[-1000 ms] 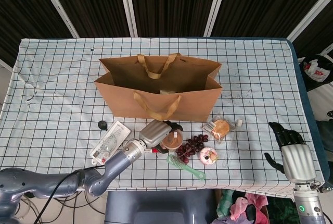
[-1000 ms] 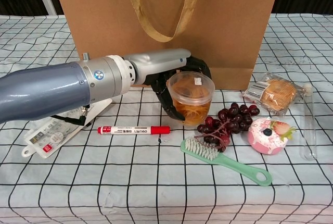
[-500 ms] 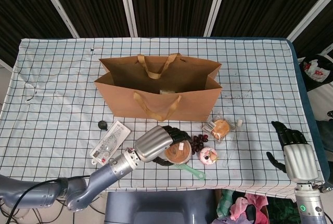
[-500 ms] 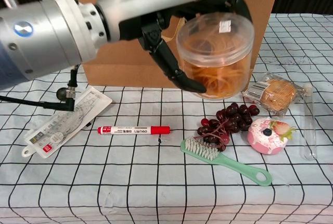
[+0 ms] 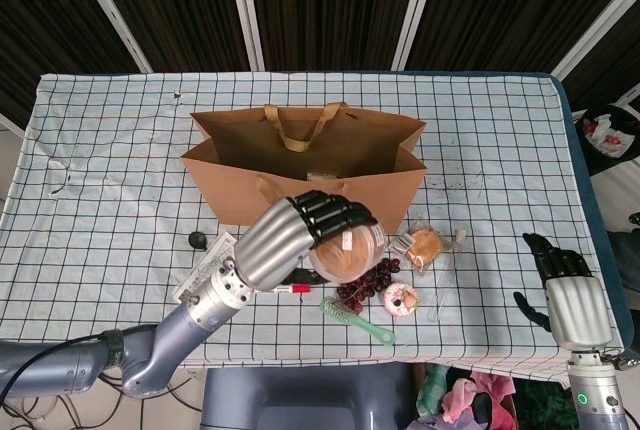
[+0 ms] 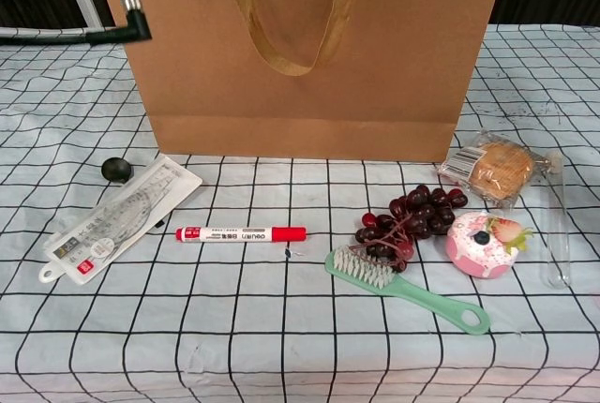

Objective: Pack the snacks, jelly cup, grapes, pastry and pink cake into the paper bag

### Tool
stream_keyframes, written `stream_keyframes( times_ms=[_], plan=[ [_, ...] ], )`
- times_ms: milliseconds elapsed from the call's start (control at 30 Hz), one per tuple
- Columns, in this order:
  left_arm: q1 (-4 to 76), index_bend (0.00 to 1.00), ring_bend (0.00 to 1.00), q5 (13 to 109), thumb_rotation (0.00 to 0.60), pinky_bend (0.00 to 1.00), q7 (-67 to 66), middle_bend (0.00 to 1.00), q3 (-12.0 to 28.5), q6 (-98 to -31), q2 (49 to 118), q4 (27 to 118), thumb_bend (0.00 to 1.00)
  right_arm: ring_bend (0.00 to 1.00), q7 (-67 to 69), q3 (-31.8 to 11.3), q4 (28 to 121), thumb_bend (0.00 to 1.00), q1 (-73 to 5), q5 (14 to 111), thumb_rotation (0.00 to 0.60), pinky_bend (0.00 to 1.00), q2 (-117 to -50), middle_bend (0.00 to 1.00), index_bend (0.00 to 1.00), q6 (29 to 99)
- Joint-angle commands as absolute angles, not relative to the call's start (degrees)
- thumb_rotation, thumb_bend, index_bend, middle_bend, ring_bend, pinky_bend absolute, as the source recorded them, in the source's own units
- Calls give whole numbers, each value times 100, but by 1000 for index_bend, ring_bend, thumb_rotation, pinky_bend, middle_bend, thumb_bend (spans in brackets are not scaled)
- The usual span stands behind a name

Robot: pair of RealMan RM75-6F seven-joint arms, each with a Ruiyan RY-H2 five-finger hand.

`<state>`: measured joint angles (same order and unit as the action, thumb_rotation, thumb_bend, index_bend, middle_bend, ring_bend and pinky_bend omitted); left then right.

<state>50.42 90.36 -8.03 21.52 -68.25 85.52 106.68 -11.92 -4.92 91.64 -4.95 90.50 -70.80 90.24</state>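
**Jelly cup lifted up near the bag**

Paper bag [image 5: 305, 175] standing open on the table [image 5: 120, 180], with a small thing lying at its bottom, too small to name. Jelly cup [image 5: 345, 250] held up in the air by the left hand [image 5: 300, 235], fingers [image 5: 330, 212] wrapped over the top, just in front of the bag's front wall. One second ago, sitting low on the table beside the grapes [image 6: 408, 220]; now lifted higher, and gone from the chest view. Right hand [image 5: 565, 295] held above the table near its right edge, holding nothing, fingers a little apart, about where it was. Grapes, pastry [image 6: 497, 171] and pink cake [image 6: 481, 244] lying on the table, not moved. Green brush [image 6: 403, 289], red marker [image 6: 242, 233] and ruler pack [image 6: 117, 216] lying nearby.
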Motion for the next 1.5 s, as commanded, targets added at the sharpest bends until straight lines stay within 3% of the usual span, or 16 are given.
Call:
stream_keyframes(
  times_ms=[33, 267, 600, 700, 867, 933, 1267, 1367, 1500],
  plan=[
    [5202, 331, 311, 8494, 600, 404, -745, 405, 2596, -6836, 8539, 10341, 300, 248, -1194, -489, 9155, 180, -499, 9034, 600, 237, -7088, 155, 118, 9004],
    [5305, 328, 310, 7389, 600, 404, -178, 395, 2965, -6558, 8598, 9835, 299, 248, -1279, -442, 9109, 178, -526, 9057, 600, 238, -7147, 154, 117, 8923],
    [5403, 323, 298, 6957, 600, 399, 341, 381, 3024, -6424, 8697, 9044, 292, 248, -1309, -464, 9038, 181, -528, 9049, 600, 238, -7186, 154, 116, 8951],
    [5415, 280, 251, 6884, 600, 364, 331, 336, 2935, -6277, 8623, 9014, 240, 248, -1320, -458, 9020, 181, -530, 9062, 600, 237, -7198, 154, 116, 8953],
    [5420, 144, 53, 6642, 600, 194, 162, 176, 2856, -6015, 8401, 9163, 62, 248, -1300, -466, 9023, 181, -526, 9075, 600, 238, -7194, 155, 116, 8984],
    [5416, 115, 9, 6553, 600, 157, 122, 132, 2861, -5966, 8320, 9237, 34, 248, -1302, -472, 8999, 181, -528, 9118, 600, 238, -7192, 154, 116, 9022],
    [5138, 71, 0, 6710, 600, 129, 199, 109, 2878, -6226, 7804, 9788, 43, 248, -1335, -470, 9002, 182, -504, 9145, 600, 237, -7205, 154, 117, 9087],
    [4727, 57, 0, 7061, 600, 134, -41, 114, 2585, -6528, 7348, 10355, 73, 247, -1350, -458, 9020, 181, -510, 9134, 600, 237, -7191, 154, 117, 9048],
    [3739, 60, 0, 8292, 600, 135, -949, 117, 1594, -7460, 6652, 10688, 74, 247, -1377, -433, 9063, 181, -505, 9176, 600, 237, -7188, 154, 117, 9055]
  ],
)
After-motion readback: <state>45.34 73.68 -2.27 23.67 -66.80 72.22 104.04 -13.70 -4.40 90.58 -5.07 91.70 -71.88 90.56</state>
